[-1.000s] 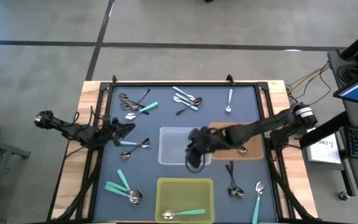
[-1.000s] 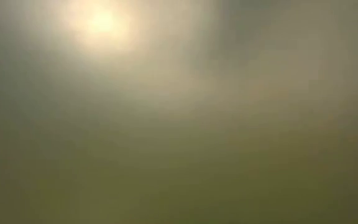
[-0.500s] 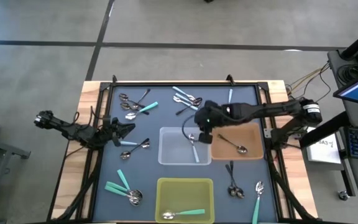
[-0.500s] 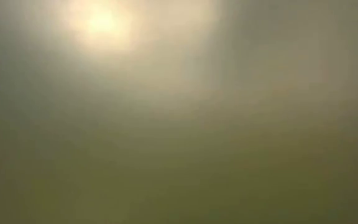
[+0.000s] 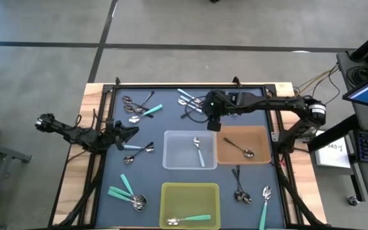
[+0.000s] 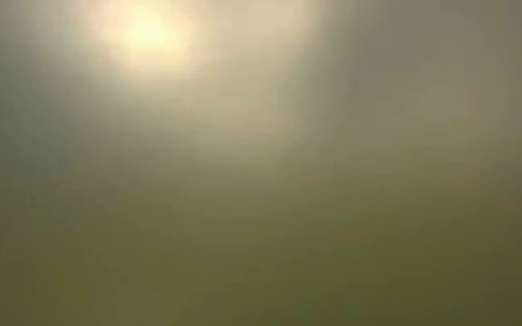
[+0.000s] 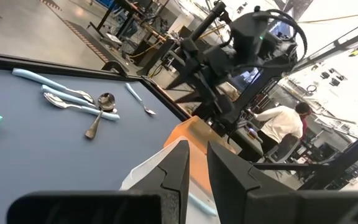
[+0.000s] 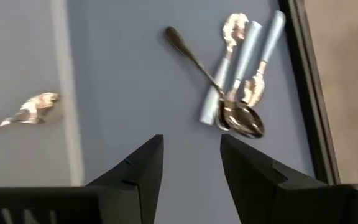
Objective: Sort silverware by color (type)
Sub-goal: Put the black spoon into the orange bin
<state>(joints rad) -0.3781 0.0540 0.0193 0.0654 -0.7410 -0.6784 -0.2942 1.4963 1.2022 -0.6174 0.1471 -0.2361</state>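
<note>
Counter (image 5: 107, 176), dark blue top, wooden edges.
Directly on it: clear bin (image 5: 189, 150), brown bin (image 5: 243, 145), yellow-green bin (image 5: 190, 204); spoons (image 5: 133, 199) scattered loose around them.

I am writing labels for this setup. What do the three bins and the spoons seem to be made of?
Clear bin: probably see-through plastic, since the mat shows through it. Brown bin and yellow-green bin: likely tinted plastic, colored yet slightly translucent. Spoons: bowls look like polished metal with bright reflections; the light blue handles look matte, perhaps plastic.
</note>
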